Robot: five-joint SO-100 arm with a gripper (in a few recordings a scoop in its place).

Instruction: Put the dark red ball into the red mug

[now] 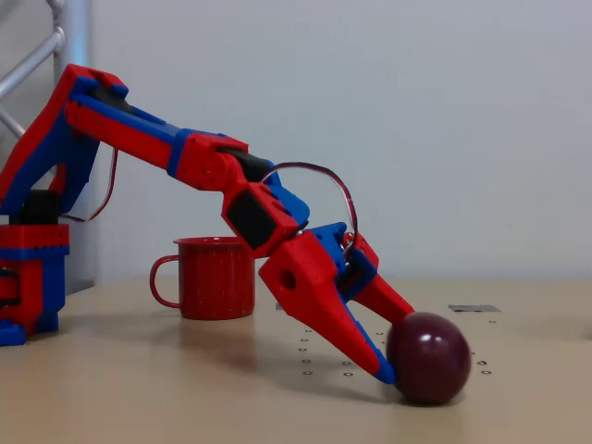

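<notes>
1. Where the tan table [139, 388] met the pale wall, saw the red mug [216, 277] standing upright, loop handle turned to the left of the fixed view.
2. Found the dark red ball [428, 358] resting on the table at lower right, well apart from the mug and nearer the camera, with a small highlight on its upper face.
3. Noted the red-and-blue arm [139, 139] reaching down from its base at the left edge, passing in front of the mug's right side.
4. Saw the gripper [400, 340] angled steeply down to the right, jaws parted in a narrow V, holding nothing.
5. Placed the lower finger's blue tip [384, 372] at the table, against or just beside the ball's left side.
6. Placed the upper finger [388, 298] near the ball's upper left; could not tell for certain whether touching.
7. Spotted a thin red cable [324, 176] looping above the wrist.
8. Spotted a small flat grey patch [474, 308] on the table, far right, behind the ball.
</notes>
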